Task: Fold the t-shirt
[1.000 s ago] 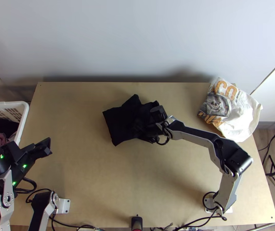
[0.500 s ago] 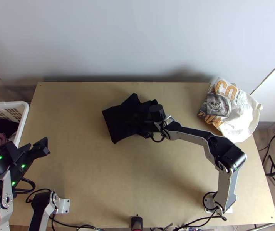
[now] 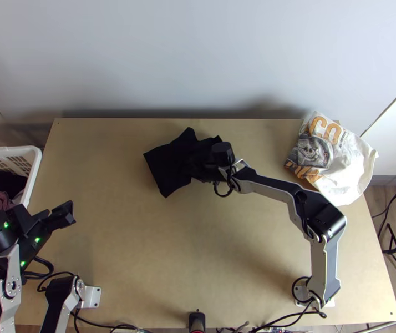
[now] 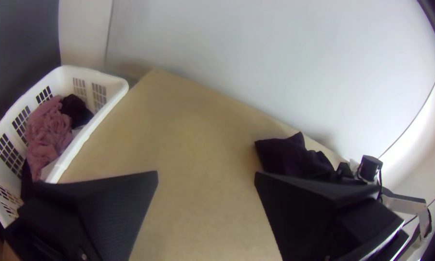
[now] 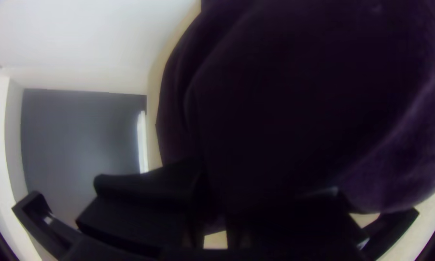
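Note:
The black t-shirt (image 3: 167,161) lies bunched toward the table's far side, its left part flatter with a straight edge. Over its right part is my right gripper (image 3: 222,158), its fingertips hidden there. In the right wrist view the dark cloth (image 5: 299,96) rises between and over the fingers of my right gripper (image 5: 215,208), which is shut on it; which part it holds I cannot tell. My left gripper (image 3: 65,214) hangs at the table's left side, away from the shirt. The left wrist view has my left gripper (image 4: 206,176) open, and the shirt (image 4: 287,155) farther off.
A white basket (image 3: 31,172) with pink and dark cloths stands at the left edge of the table. A white printed bag or cloth (image 3: 350,166) lies at the far right corner. Bare wood (image 3: 159,261) stretches in front of the shirt.
My right gripper has moved a little toward the far side and left, and the shirt has shifted the same way with it. My left gripper has barely moved.

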Controlling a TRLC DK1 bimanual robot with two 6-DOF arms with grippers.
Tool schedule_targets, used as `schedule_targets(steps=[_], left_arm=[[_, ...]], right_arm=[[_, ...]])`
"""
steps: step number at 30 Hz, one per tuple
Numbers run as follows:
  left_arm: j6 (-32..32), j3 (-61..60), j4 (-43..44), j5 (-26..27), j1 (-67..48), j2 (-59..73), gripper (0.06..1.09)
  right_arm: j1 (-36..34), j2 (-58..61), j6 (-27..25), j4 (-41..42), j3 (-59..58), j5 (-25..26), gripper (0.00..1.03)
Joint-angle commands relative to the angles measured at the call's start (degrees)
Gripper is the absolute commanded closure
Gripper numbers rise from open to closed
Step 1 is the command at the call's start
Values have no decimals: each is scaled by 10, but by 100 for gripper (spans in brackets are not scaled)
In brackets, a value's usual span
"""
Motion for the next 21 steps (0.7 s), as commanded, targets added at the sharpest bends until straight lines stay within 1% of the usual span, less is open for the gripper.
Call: schedule_targets(steps=[1,3,6,10,12,16,21], left_arm=[[1,-11,-10,-3,5,-5,11],[-1,-17,-10,-2,9,-5,11],[-4,-28,-5,-2,8,-8,11],[-4,-45,5,-2,2,-7,11],[-4,-52,12,-2,-2,-7,11],[-5,-52,27,-2,-3,0,11],[-4,-46,41,-1,-17,12,11]], right_arm=[[-16,-35,-59,-33,-2,3,100],[-24,-55,-73,-34,-8,15,100],[-28,-101,-110,-33,-22,31,100],[-31,-171,-168,-34,-40,31,100],[-40,-194,-193,-52,-37,31,100],[-88,-208,-223,-104,-5,30,100],[-149,-236,-249,-139,16,29,100]])
